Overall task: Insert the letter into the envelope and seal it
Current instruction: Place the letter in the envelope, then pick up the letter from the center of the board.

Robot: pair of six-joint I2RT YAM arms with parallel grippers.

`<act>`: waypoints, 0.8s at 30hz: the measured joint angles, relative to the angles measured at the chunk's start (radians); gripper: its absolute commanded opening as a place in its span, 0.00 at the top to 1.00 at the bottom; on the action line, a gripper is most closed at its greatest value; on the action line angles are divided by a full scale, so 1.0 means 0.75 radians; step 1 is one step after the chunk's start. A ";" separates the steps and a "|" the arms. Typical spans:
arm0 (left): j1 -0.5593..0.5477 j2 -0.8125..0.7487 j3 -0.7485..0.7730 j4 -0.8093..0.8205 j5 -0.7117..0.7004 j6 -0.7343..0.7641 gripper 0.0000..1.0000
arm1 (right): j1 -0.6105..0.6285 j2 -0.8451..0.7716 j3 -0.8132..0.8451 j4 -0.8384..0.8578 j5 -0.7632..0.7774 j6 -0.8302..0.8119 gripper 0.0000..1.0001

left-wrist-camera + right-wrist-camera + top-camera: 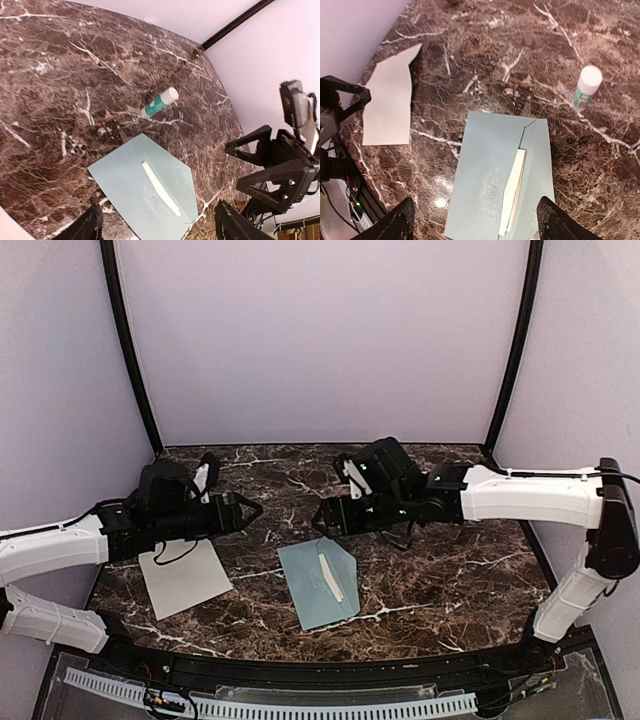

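Teal envelope [320, 585] lies flat in the middle of the dark marble table [450, 570]. Its letter [185, 578] lies to the left, not touching it. The left gripper [160, 230] and the right gripper [477, 225] both have fingers wide apart, holding nothing.

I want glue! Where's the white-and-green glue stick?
In both wrist views, the white-and-green glue stick is on the marble table, beyond the grey-teal paper envelope, toward its right.

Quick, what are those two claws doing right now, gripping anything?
Left black two-finger gripper: open, holding nothing.
Right black two-finger gripper: open, holding nothing.
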 measured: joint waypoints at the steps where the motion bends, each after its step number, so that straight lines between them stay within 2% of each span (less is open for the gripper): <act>1: 0.030 -0.028 0.017 -0.036 -0.001 0.016 0.24 | -0.002 -0.037 -0.012 0.022 0.010 -0.002 0.19; 10: 0.397 -0.171 0.045 -0.380 0.065 0.141 0.21 | -0.041 -0.225 -0.162 0.181 0.075 -0.029 0.15; 17: 0.727 -0.355 -0.098 -0.423 0.237 0.089 0.20 | -0.123 -0.369 -0.301 0.226 0.073 -0.031 0.13; 20: 0.925 -0.476 -0.223 -0.417 0.345 0.045 0.19 | -0.154 -0.418 -0.323 0.243 0.072 -0.032 0.12; 24: 1.209 -0.502 -0.319 -0.411 0.441 0.035 0.19 | -0.186 -0.462 -0.366 0.263 0.065 -0.044 0.12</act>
